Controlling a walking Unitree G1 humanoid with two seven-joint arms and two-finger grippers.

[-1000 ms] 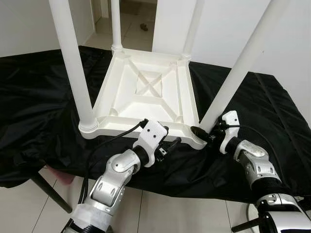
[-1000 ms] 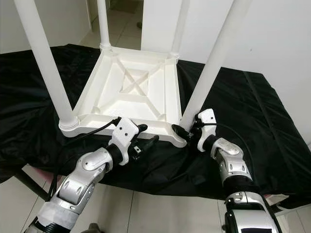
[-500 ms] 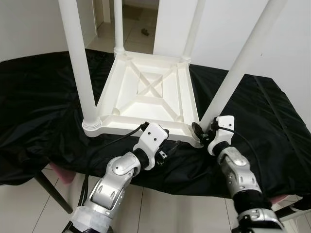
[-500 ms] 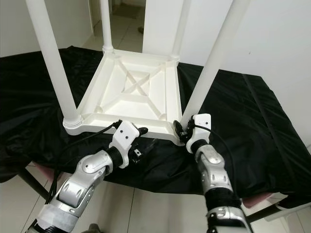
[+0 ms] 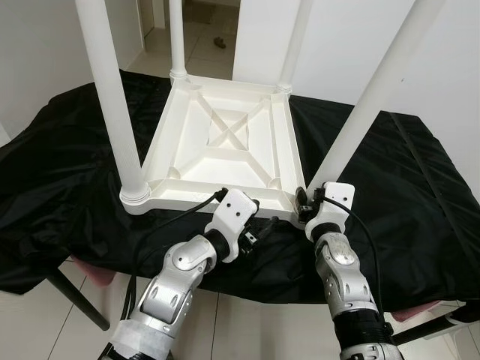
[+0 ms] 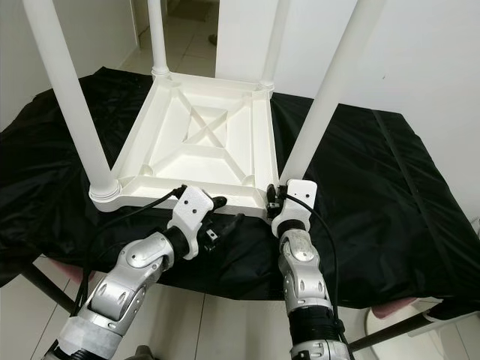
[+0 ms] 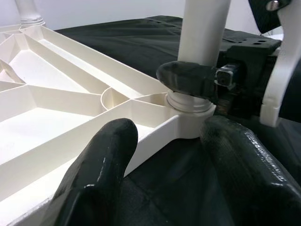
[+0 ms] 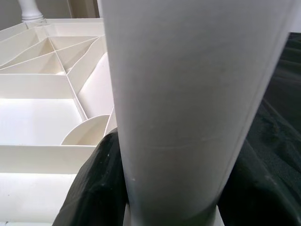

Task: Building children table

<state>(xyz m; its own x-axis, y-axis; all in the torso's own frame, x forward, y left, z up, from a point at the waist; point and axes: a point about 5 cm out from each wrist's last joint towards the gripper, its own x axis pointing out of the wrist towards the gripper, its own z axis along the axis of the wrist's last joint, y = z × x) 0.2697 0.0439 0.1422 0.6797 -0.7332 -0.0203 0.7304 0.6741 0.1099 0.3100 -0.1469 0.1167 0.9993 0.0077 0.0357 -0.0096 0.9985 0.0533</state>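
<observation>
Four upright legs (image 5: 112,112) fence table underside (image 5: 225,142); room btwn them, black cloth (image 5: 67,187) free.

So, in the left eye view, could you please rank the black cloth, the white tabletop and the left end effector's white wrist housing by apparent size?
1. black cloth
2. white tabletop
3. left end effector's white wrist housing, smallest though nearest the camera.

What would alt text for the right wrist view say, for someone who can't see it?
A thick white plastic table leg stands close up, the right gripper clamped around its base with black jaws on either side. Behind lies the ribbed white underside of the upturned table top.
</observation>
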